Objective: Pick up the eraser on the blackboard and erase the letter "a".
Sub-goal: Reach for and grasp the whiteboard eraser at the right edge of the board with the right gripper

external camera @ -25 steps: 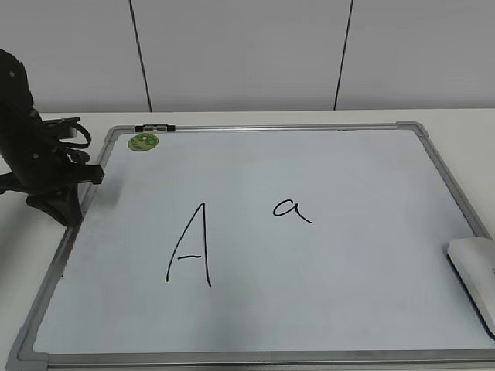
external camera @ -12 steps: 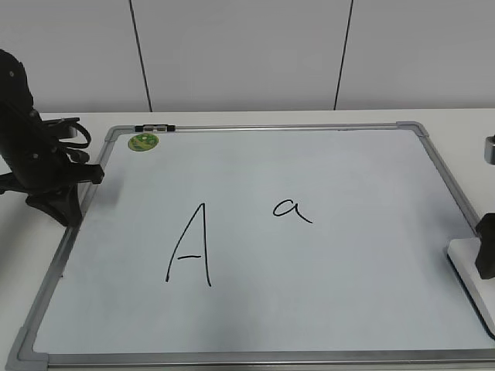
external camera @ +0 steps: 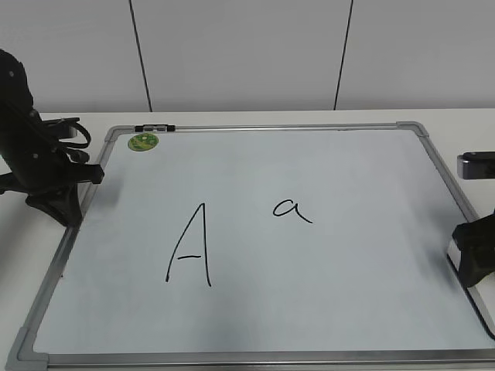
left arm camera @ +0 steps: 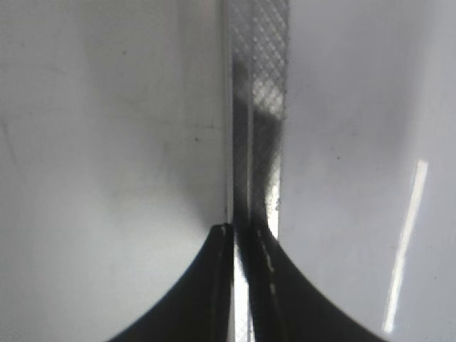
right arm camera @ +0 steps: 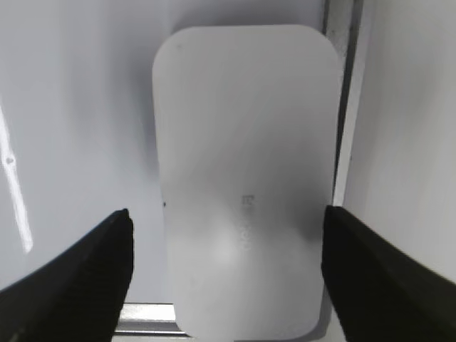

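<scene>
- The right end effector [right arm camera: 224, 235] is spread wide, its two dark fingers [right arm camera: 92, 263] on either side of the white rounded rectangular plastic eraser [right arm camera: 246, 178], with a gap showing on the left side only in the right wrist view.
- In the exterior view this right end effector [external camera: 473, 255] sits at the far right edge, covering most of the eraser [external camera: 453, 249]; only a sliver of white shows.
- The eraser lies on the large white rectangular blackboard with a grey metal frame [external camera: 255, 127], against its right-hand frame rail.
- The left end effector [left arm camera: 239, 235] has its fingers pressed nearly together, holding nothing, over the left frame rail.
- In the exterior view the left end effector [external camera: 66, 205] rests at the board's left edge.
- The small handwritten black letter "a" [external camera: 291, 209] is near the board's centre, unerased.
- A large black capital "A" [external camera: 191, 246] stands to its left.
- A small round green magnet [external camera: 142, 141] sits in the upper left corner.
- The board lies flat on a pale table [external camera: 232, 117].
</scene>
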Controlling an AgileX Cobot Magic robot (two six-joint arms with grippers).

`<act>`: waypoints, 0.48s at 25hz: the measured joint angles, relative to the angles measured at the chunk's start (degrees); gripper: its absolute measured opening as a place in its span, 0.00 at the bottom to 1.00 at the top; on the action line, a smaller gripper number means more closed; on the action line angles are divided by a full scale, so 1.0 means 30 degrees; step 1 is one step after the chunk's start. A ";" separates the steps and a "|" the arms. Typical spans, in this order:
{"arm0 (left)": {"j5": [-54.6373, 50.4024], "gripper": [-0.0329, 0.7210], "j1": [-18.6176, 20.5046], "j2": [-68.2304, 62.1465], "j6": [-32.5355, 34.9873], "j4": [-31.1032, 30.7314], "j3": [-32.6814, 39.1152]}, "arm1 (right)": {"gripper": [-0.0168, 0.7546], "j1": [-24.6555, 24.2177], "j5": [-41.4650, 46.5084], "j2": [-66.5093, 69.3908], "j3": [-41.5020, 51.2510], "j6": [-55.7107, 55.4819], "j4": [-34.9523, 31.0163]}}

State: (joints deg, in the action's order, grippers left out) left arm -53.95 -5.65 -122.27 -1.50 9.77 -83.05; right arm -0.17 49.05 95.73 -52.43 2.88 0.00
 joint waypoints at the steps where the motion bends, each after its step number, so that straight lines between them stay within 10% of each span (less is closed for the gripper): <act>1: 0.0000 0.08 0.0000 0.0000 0.0000 0.0000 0.0000 | 0.81 0.0000 0.0036 0.0285 -0.0118 0.0000 0.0000; 12: 0.0000 0.08 0.0000 0.0000 0.0000 0.0025 0.0000 | 0.81 0.0000 0.0657 0.1037 -0.0749 -0.0349 0.0633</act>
State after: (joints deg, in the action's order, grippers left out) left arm -53.95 -5.65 -122.27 -1.50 9.85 -83.05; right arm -0.17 51.02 98.84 -54.68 1.84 1.90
